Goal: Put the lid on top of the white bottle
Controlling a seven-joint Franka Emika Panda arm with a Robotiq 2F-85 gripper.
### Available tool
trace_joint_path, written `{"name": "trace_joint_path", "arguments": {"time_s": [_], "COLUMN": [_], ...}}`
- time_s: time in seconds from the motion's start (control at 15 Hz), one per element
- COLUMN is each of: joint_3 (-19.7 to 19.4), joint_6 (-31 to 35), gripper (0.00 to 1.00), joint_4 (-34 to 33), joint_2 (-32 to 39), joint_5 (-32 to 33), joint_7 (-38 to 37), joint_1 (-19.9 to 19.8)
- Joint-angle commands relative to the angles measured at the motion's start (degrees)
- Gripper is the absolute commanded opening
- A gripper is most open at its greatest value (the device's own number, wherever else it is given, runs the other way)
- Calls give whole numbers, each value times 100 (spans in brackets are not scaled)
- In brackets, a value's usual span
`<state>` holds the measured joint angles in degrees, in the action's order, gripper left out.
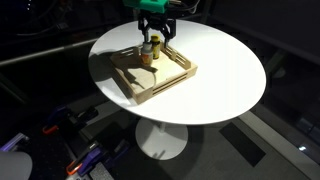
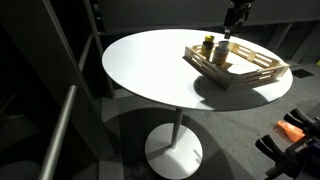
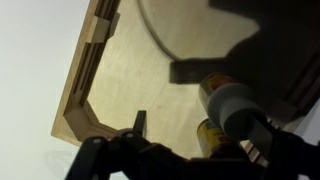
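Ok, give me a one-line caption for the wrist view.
Open jaws above the wooden tray, two blurred bottles close beneath at lower right.

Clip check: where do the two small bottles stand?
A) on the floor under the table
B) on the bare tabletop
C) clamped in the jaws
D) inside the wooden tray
D: in an exterior view the bottles stand inside the wooden tray on the white table.
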<state>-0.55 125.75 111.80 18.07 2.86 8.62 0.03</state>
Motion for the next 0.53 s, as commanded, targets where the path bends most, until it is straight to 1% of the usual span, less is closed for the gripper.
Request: {"name": "trace_joint_path", "arguments": {"time_s": [0.0,0.47], "joint_3": [1,-3], "joint_6": [231,341], "gripper": [100,100], "joint_4": [119,214], "joint_2": [-5,5], "joint_5": [131,120], "joint_7": [-184,-205], "joint_1": [13,8]}}
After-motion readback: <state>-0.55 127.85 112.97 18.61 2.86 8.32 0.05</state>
